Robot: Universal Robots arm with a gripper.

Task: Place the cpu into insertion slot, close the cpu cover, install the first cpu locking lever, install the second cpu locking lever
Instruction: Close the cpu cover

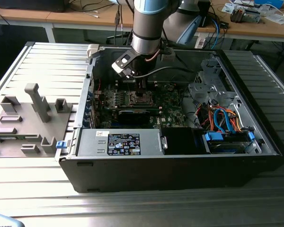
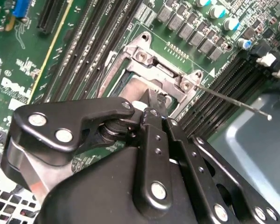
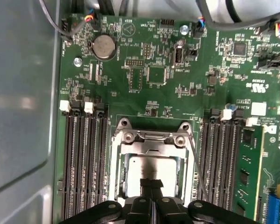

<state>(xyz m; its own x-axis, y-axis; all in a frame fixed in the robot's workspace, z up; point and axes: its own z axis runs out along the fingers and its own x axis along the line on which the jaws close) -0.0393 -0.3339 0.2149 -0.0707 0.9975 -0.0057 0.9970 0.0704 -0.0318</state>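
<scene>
The cpu (image 3: 151, 165) lies in the insertion slot (image 3: 115, 179), its silver top showing through the window of the cpu cover (image 3: 149, 143), which lies down flat over it. My gripper (image 3: 151, 183) hangs just above the chip's near edge, fingers pressed together and shut, with nothing seen between them. In the second wrist view the gripper (image 2: 155, 100) tips stand over the cover (image 2: 158, 74). A thin wire locking lever (image 2: 233, 100) sticks out sideways from the socket corner; in the first wrist view this lever (image 3: 198, 168) runs along the socket's side. The exterior view has the gripper (image 1: 142, 87) over the socket (image 1: 141, 98).
Long black memory slots (image 3: 84, 163) flank the socket on both sides. A coin battery (image 3: 104, 45) and a grey case wall (image 3: 18, 112) lie nearby. The open computer case (image 1: 255, 156) holds a drive cage (image 1: 206, 85), coloured cables (image 1: 222, 118) and a power supply (image 1: 123, 142). A grey fixture (image 1: 33, 116) stands at the exterior view's left.
</scene>
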